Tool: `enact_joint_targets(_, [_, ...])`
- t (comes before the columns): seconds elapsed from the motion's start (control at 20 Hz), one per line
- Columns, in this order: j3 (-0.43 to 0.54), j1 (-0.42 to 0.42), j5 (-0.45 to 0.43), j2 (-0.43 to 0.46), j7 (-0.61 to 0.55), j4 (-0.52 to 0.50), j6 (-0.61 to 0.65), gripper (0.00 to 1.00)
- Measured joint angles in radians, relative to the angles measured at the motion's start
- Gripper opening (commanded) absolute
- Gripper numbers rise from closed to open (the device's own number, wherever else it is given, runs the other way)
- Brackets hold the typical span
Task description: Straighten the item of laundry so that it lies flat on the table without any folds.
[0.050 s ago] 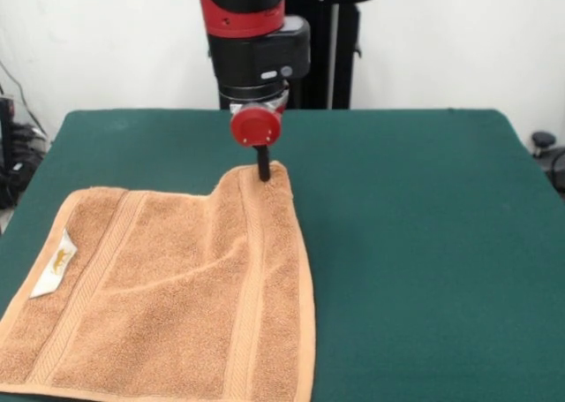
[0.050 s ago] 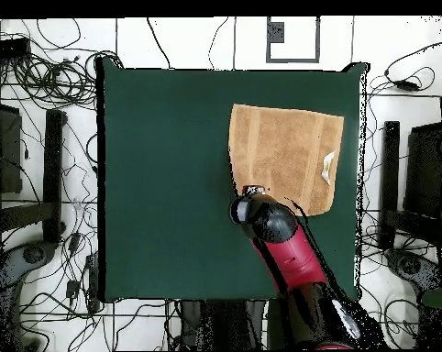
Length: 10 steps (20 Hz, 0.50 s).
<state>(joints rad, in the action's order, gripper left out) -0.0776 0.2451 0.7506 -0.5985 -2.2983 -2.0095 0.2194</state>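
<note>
Nearest the camera, the orange terry towel point(image 1: 168, 296) lies mostly flat on the green table point(image 1: 424, 243), its far right corner raised directly under the gripper point(image 1: 263, 174), whose jaws appear pinched on that corner.

Towel point(image 1: 168, 296): looped terry cloth, rough, matt, flatter woven bands. Tag point(image 1: 55, 265) at its 9 o'clock: smooth fabric. Table point(image 1: 424, 243): matt felt-like cloth. Arm point(image 1: 252, 31): glossy plastic-looking shell.
</note>
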Motion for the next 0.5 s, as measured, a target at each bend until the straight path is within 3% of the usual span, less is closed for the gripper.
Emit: enact_joint_targets(0.5, [0.010,-0.004,0.000,0.003,0.000,-0.002,0.000,0.00])
